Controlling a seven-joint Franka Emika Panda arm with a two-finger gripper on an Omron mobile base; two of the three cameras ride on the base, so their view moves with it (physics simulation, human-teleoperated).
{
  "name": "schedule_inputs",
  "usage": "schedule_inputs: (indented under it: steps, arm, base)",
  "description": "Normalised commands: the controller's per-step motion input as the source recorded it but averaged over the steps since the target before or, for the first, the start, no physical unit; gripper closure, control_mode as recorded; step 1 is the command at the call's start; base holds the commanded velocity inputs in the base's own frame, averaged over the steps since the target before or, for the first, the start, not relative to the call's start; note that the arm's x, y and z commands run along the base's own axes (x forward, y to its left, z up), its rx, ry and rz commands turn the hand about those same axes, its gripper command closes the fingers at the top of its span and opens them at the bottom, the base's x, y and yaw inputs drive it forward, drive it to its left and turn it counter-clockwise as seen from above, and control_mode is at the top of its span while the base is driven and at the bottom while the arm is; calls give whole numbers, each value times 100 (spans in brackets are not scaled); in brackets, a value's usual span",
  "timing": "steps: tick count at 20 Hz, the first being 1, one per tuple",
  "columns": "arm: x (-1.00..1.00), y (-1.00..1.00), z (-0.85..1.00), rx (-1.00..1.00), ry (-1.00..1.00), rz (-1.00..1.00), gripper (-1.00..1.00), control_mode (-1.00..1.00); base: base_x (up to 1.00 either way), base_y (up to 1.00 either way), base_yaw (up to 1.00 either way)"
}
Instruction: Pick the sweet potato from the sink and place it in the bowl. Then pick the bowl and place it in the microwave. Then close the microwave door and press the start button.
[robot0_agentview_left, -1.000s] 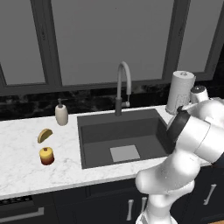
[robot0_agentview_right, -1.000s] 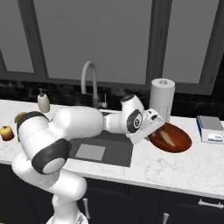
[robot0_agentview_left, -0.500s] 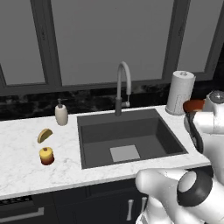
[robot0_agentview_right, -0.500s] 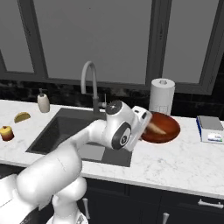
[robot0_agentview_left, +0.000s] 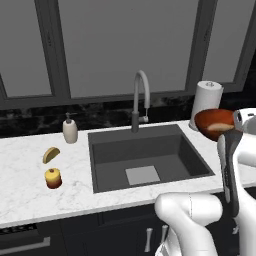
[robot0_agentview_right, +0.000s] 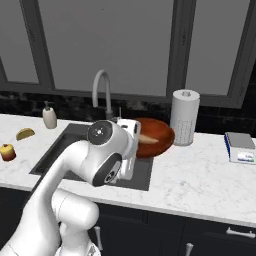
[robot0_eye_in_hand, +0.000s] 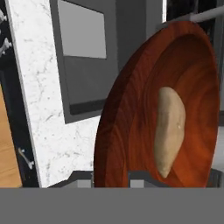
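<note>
Bowl (robot0_eye_in_hand: 131, 127) — glossy reddish-brown, tan sweet potato (robot0_eye_in_hand: 169, 130) inside

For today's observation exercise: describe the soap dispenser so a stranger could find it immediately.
Start at the dark sink with its tall curved faucet. On the white counter just left of the basin's back corner stands the soap dispenser. Unlike the two foods nearer the front, it is an upright cream bottle with a pump.

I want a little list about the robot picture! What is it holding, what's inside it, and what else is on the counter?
holding: the bowl, gripped by its rim in the gripper, lifted above the counter
inside the bowl: the sweet potato
sink: nothing lying in it
left of sink: soap bottle, yellow-brown crescent food, red-yellow fruit
right of sink: paper towel roll
</note>
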Motion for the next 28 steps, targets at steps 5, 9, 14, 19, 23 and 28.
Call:
schedule_inputs:
  steps: [5,9,14,19,23,28]
  arm:
    - [-47,60,77,0,-1,12,100,-100]
    - [-33,52,84,0,0,16,100,-100]
    - [-53,65,67,0,0,21,100,-100]
    - [-58,73,50,0,0,20,100,-100]
    - [-58,59,29,0,-1,16,100,-100]
    - [-23,24,10,0,0,5,100,100]
  base:
    - [0,0,0]
    - [0,0,0]
    - [0,0,0]
    - [0,0,0]
    - [0,0,0]
    - [-30,9,6]
